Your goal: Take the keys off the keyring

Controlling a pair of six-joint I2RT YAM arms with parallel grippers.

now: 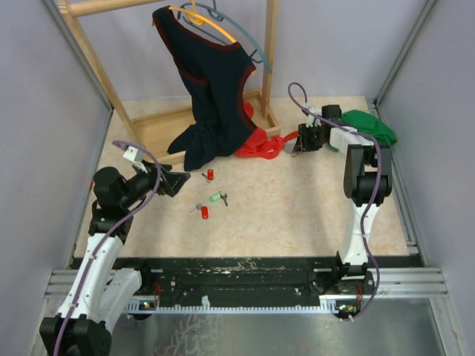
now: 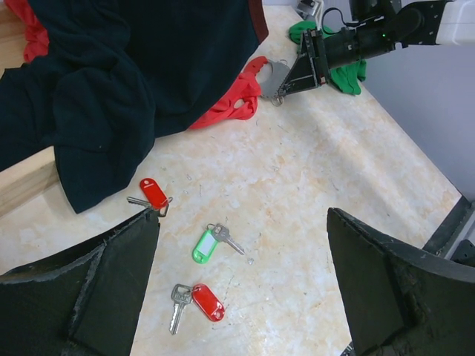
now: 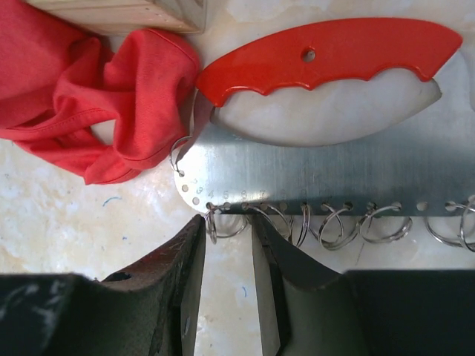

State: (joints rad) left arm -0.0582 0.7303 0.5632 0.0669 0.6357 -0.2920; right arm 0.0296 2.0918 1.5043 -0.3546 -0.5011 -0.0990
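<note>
r gripper [image 3: 228,222] closing on end split ring [image 3: 214,228] of keyring [image 3: 312,167], beside red cloth [image 3: 111,96]; l gripper [image 2: 243,215] spread wide over 3 loose keys [image 2: 205,245] on table [image 2: 334,170]. imo next: firm grip, twist ring out of plate hole slowly, don't snag cloth.

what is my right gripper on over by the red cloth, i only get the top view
observer: The right wrist view shows the right gripper with its tips on either side of the end wire ring on the keyring, a metal plate with a red handle. I can't tell if it is pinching the ring.
operator: any keys on it
observer: None on the rings that show there. The plate's far end is cut off.
operator: left holding anything
observer: No. In the left wrist view the left gripper is wide open, facing a red key, a green key and another red key. All three lie loose, each tag joined to a silver key.
</note>
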